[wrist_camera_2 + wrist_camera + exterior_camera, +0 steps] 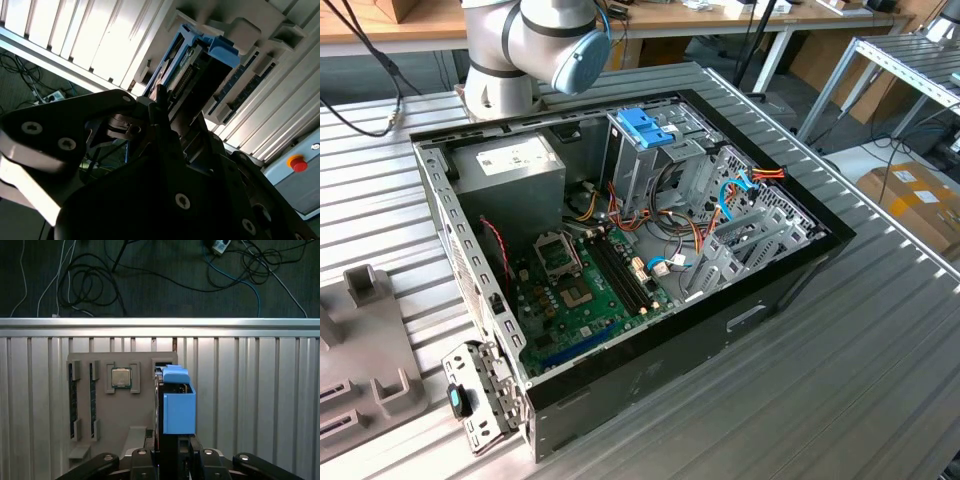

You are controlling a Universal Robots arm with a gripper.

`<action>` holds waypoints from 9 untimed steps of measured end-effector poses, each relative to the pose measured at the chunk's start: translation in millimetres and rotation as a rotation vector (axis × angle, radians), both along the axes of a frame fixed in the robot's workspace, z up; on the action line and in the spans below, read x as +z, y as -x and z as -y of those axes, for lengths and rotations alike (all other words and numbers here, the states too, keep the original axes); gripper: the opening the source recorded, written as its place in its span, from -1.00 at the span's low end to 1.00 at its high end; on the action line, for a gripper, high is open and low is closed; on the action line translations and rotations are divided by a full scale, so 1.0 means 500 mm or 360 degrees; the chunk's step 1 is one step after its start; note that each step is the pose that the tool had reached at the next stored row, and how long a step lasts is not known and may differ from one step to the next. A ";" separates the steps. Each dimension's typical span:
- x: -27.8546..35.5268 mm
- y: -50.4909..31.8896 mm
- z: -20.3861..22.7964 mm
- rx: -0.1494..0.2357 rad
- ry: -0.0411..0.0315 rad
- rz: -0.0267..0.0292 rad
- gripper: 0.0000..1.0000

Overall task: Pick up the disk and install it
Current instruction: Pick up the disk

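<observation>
The disk stands on edge over a slot of the grey holder block, its blue side rail facing the camera in the first wrist view. My gripper is right at the disk's near end, with its black fingers on either side and shut on it. In the second wrist view the disk runs from the holder block down between the gripper fingers. The open computer case lies on the table in the exterior view, its metal drive cage topped by a blue latch.
The holder block also carries a processor chip and memory sticks. Past the ribbed metal table's edge, cables lie on the floor. A grey power-supply box sits inside the case. The arm's base stands behind the case.
</observation>
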State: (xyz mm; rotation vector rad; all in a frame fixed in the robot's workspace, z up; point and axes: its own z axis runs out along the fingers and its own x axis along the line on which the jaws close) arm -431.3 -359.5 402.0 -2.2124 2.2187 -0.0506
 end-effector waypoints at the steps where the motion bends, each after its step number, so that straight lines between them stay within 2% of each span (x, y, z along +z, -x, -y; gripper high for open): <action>1: 0.000 0.000 0.0000 0.0000 0.0000 0.00003 -0.30; 6: 0.008 0.000 0.0000 0.0000 0.0000 0.00002 -0.30; 9: 0.008 0.000 0.0000 0.0000 0.0000 0.00001 -0.30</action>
